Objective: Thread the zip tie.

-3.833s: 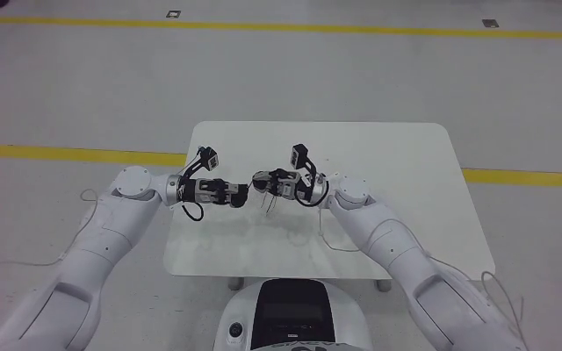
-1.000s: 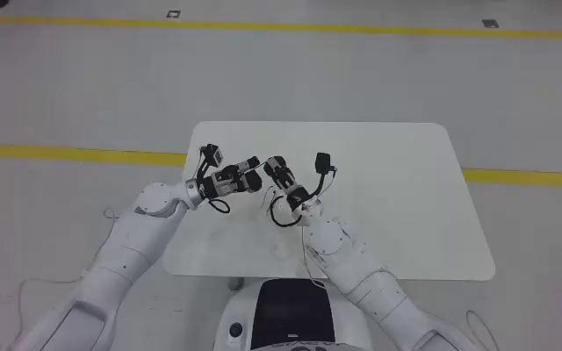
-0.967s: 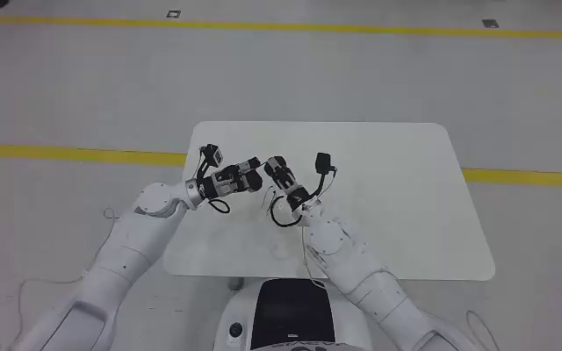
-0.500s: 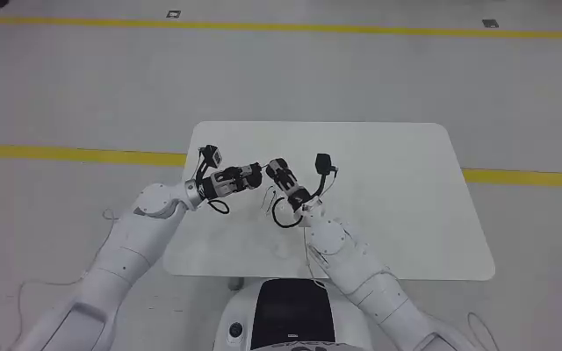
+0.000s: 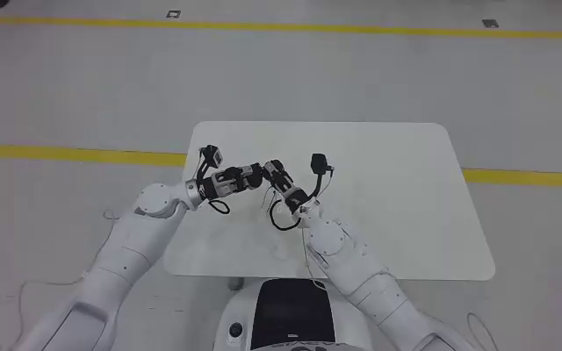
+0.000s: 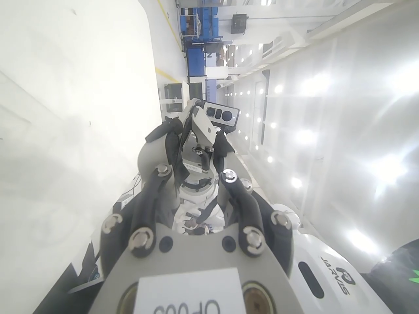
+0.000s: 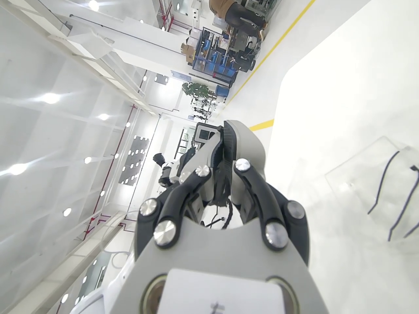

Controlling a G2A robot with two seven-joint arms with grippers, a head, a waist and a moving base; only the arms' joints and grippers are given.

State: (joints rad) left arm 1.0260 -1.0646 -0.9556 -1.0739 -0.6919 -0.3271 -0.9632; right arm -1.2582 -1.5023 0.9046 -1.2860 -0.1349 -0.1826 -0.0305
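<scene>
Threading itself looks to be the step in hand. The left end effector and the right end effector meet tip to tip above the surface, almost touching. The right one is clenched, its pads pressed together. The left is partly open. The zip tie being worked is too thin to make out between the tips. Spare zip ties lie in a clear tray on the surface, off to one side of the right end effector. The next move probably calls for fine alignment of tail and head, then a short straight push. Since the earliest frame both arms have carried the meeting point farther from the body, the right forearm folding in. Over the last half second the right end effector has edged toward the left.
</scene>
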